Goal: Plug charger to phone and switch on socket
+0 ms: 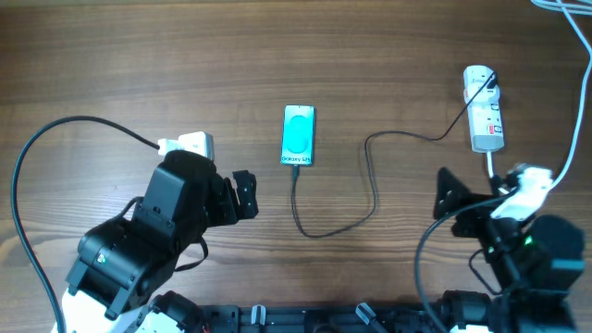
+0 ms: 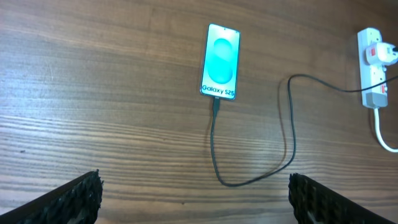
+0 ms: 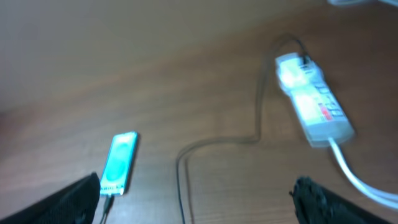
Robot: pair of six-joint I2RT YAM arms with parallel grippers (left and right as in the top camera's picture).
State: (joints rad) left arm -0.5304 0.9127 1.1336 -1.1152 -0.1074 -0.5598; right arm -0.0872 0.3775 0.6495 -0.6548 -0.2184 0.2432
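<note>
The phone (image 1: pixel 298 135) lies flat mid-table with its cyan screen lit and the white text strip at its near end. It also shows in the left wrist view (image 2: pixel 220 61) and, blurred, in the right wrist view (image 3: pixel 119 163). The charger (image 1: pixel 370 176), a thin black cable, has its tip (image 2: pixel 215 106) in the phone's near end. It loops right (image 2: pixel 291 124) to a white plug on the socket (image 1: pixel 483 109). The socket also shows in both wrist views (image 2: pixel 373 71) (image 3: pixel 314 99). My left gripper (image 1: pixel 244 194) (image 2: pixel 194 199) is open and empty, left of and nearer than the phone. My right gripper (image 1: pixel 450 202) (image 3: pixel 196 199) is open and empty, nearer than the socket.
A white lead (image 1: pixel 581 83) runs from the socket's near end and along the table's right edge. A black wire (image 1: pixel 55 129) arcs over the table at the left to the left arm. Bare wood lies between the phone and the left gripper.
</note>
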